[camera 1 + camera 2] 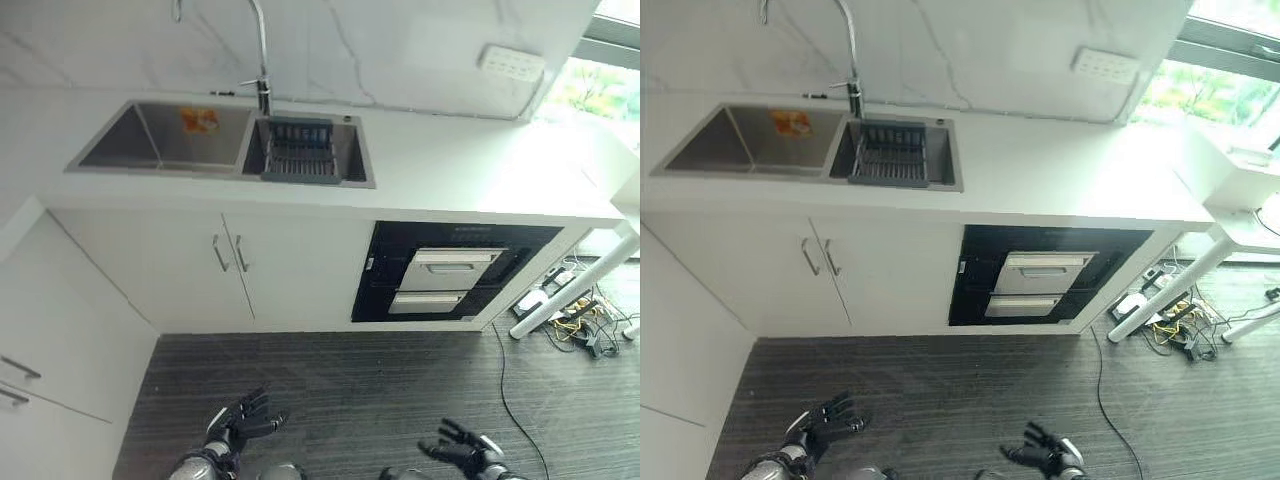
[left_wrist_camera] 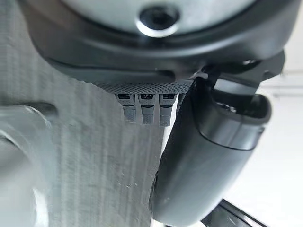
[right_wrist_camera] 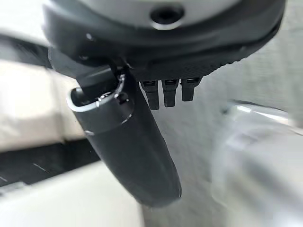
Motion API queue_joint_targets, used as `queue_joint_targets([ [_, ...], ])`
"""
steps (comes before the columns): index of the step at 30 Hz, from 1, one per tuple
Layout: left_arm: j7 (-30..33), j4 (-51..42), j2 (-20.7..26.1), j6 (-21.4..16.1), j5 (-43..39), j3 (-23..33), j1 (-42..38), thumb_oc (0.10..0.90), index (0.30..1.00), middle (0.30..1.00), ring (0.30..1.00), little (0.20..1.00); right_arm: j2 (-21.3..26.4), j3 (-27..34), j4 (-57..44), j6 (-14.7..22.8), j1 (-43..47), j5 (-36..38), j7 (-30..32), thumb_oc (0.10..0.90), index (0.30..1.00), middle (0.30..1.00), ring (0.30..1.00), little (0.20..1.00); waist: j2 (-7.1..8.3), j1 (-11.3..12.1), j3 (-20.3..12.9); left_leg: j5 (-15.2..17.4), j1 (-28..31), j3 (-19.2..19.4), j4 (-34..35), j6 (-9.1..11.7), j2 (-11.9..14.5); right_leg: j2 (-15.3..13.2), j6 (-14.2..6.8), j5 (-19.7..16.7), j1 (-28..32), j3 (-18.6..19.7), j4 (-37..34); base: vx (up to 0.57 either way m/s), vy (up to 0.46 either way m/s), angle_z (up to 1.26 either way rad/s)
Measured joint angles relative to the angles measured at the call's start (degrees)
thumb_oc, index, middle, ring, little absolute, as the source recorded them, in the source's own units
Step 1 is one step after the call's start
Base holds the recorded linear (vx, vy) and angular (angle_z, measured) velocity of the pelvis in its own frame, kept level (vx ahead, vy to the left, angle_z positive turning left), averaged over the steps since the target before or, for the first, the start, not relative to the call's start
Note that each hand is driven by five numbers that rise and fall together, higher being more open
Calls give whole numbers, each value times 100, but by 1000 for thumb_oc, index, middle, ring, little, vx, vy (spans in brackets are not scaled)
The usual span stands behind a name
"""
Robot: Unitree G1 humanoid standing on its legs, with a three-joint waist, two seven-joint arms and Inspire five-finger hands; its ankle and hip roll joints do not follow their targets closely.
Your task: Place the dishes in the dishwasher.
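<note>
A black built-in dishwasher (image 1: 455, 272) with two silver drawer fronts sits shut under the white counter, right of the cabinets. A dark dish rack (image 1: 301, 152) rests in the right basin of the steel sink (image 1: 160, 140). An orange item (image 1: 199, 120) lies in the left basin. My left hand (image 1: 240, 422) hangs low over the floor with fingers spread, holding nothing. My right hand (image 1: 462, 452) is also low, fingers relaxed and empty. The left wrist view shows straight fingers (image 2: 147, 109) and thumb; the right wrist view shows the same (image 3: 168, 92).
White cabinet doors (image 1: 230, 262) with handles stand under the sink, and more white drawers (image 1: 40, 350) run along the left. A chrome faucet (image 1: 260, 60) rises behind the sink. Cables and a power strip (image 1: 575, 315) lie on the dark wood floor by a white table leg at right.
</note>
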State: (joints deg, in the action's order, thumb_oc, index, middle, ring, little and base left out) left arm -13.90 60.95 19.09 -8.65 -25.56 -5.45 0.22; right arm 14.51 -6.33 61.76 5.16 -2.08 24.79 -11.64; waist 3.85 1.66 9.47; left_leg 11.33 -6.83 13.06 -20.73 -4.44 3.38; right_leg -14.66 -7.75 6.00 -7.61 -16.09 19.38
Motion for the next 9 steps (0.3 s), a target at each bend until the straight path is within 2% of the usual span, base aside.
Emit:
queue_joint_targets([
  [2, 1, 253, -2, 32, 0, 15, -135, 800, 900, 900, 900, 900, -33, -53, 400, -12, 251, -11, -32, 800, 900, 900, 900, 900, -73, -26, 51, -102, 43, -70, 64, 4, -37, -34, -116, -22, -144, -18, -37, 15, -30, 24],
  [5, -9, 194, 58, 32, -9, 20, -80, 800, 900, 900, 900, 900, -29, -87, 329, -13, 296, -20, -44, 800, 900, 900, 900, 900, -67, 24, 54, -134, 241, -98, 168, 38, -126, -69, -77, -185, -122, -23, -230, 13, -28, 23],
  [6, -10, 186, 69, 28, -14, 51, -58, 800, 900, 900, 900, 900, -32, -88, 325, -8, 374, -59, -45, 800, 900, 900, 900, 900, -30, 32, 50, -130, 266, -98, 183, 90, -167, -55, -45, -239, -95, -28, -272, 0, 0, 9],
  [7, -11, 186, 69, 30, -13, 60, -26, 800, 900, 900, 900, 900, -30, -85, 327, -5, 453, -87, -41, 800, 900, 900, 900, 900, -19, 26, 55, -89, 271, -103, 129, 165, -165, -1, 95, -594, -42, -4, -403, 6, -34, -3],
  [9, -37, 153, 22, 56, -16, 48, 31, 800, 900, 900, 900, 900, -7, -84, 321, 18, 565, -171, -40, 800, 900, 900, 900, 900, -99, 15, 37, -40, 272, -158, 95, 291, 0, 150, 214, -548, 14, -42, -407, 117, -156, -3],
])
